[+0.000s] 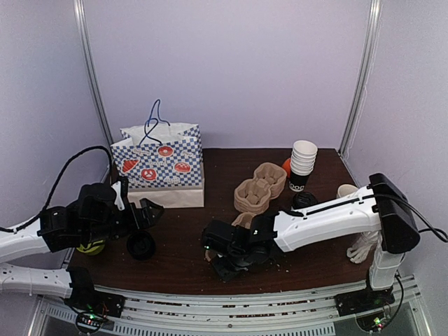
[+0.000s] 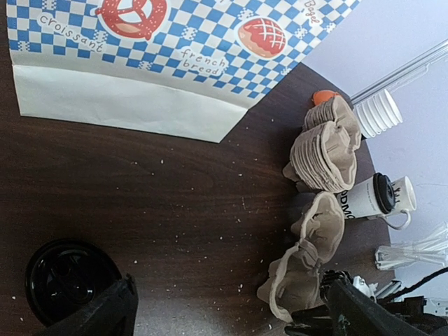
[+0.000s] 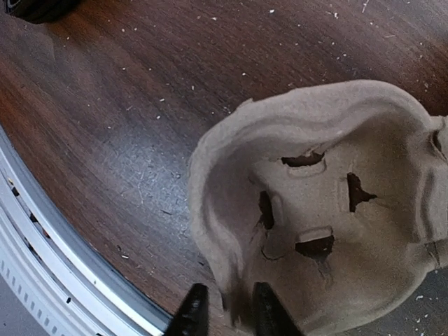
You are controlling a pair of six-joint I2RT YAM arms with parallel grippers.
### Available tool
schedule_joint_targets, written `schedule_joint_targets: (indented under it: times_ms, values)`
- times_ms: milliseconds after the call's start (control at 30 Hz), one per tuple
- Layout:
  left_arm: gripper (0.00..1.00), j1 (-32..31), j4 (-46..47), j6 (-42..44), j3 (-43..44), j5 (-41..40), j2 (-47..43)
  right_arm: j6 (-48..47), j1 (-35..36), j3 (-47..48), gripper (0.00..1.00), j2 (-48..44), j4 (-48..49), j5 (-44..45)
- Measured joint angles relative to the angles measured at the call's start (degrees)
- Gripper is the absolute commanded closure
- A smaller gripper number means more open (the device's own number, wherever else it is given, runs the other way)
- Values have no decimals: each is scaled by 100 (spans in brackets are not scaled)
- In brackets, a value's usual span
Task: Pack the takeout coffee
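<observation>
Beside cup stack (image 2: 378,112): takeout coffee (image 2: 371,197) (likely light, crushable).
Grip mid-wall; right gripper (image 3: 231,315) opening around carrier (image 3: 322,210) rim, left gripper (image 2: 227,318) wide, empty.

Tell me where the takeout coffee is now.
In the top view, the takeout coffee stands right of centre, just in front of the stack of paper cups and left of the cream mug.

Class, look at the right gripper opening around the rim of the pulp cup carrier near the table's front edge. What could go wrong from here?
1. The right gripper is opening around the thin rim of the cup carrier; soft pulp may bend or slip when lifted.
2. The carrier lies near the front edge of the table, so a slip could send it off.
3. The takeout coffee stands close beside a mug; a careless reach might tip it.
</observation>
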Motion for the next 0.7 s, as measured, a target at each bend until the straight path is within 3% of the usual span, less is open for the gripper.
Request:
schedule_joint_targets:
  times_ms: [133, 500, 700]
  values:
    - [2, 0, -17, 2, -79, -44, -2, 96, 17, 7, 49, 33, 59, -76]
    - [2, 0, -42, 74, -109, -267, 63, -625, -238, 44, 31, -1521, -461, -116]
    - [2, 17, -201, 219, -31, -382, 321, -1250, -957, -4, 27, -1462, -660, -238]
